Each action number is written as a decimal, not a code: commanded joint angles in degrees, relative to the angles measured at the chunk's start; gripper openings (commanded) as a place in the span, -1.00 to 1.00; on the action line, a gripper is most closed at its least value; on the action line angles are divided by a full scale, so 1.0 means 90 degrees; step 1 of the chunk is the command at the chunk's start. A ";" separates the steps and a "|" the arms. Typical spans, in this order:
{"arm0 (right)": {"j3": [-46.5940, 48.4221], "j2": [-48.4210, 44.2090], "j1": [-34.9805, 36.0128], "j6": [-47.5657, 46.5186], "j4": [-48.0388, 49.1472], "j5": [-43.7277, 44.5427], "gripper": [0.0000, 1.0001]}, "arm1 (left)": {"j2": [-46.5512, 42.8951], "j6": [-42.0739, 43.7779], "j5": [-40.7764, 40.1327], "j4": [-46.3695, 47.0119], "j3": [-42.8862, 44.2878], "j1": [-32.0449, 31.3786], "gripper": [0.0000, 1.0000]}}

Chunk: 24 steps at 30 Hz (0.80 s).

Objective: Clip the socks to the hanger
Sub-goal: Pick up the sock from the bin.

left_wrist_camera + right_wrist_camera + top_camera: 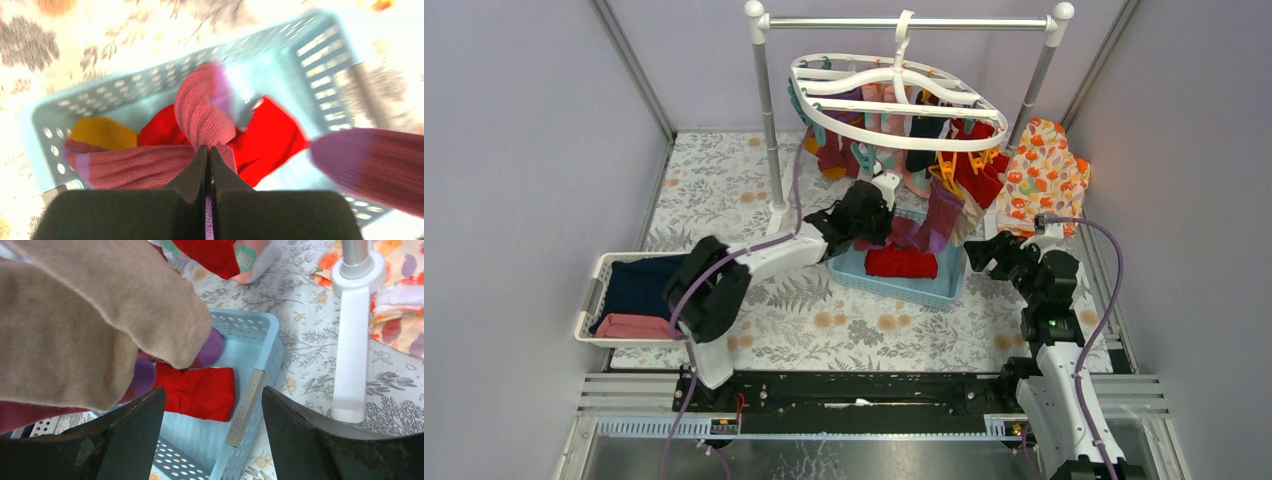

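Over the one blue basket [904,290], one pink ribbed sock [202,110] is pinched in the closed left gripper [207,148], while the right gripper [212,392], beside that basket behind two beige socks [100,305], is spread wide and empty.

There's the hanger [902,75] on the rack [904,21] at the back, socks [974,175] clipped beneath it. Directly below, on the table [824,320], sits the basket [924,290] (more of them inside). A tray [596,290] lies far left.

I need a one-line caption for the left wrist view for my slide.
Left hand shut on a pink ribbed sock above a light blue basket with a red sock inside.
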 commanded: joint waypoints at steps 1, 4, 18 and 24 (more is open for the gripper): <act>0.0317 -0.0118 0.0046 -0.0096 0.0072 -0.0648 0.58 | -0.0765 -0.0566 0.0959 0.0316 -0.0118 0.0205 -0.97; 0.0303 -0.0233 0.0073 -0.0152 0.0096 -0.0932 0.62 | -0.1031 -0.1262 0.1814 0.0848 -0.0562 0.0558 -0.97; 0.0174 -0.1748 0.0232 0.0171 -0.0782 -0.1323 0.59 | -0.3031 -0.2292 0.3461 0.2588 -0.2578 0.1143 -1.00; -0.0165 -0.2377 0.0334 0.0675 -0.0769 -0.1576 0.58 | -0.4104 -0.1383 0.3804 0.2897 -0.3336 0.1116 -1.00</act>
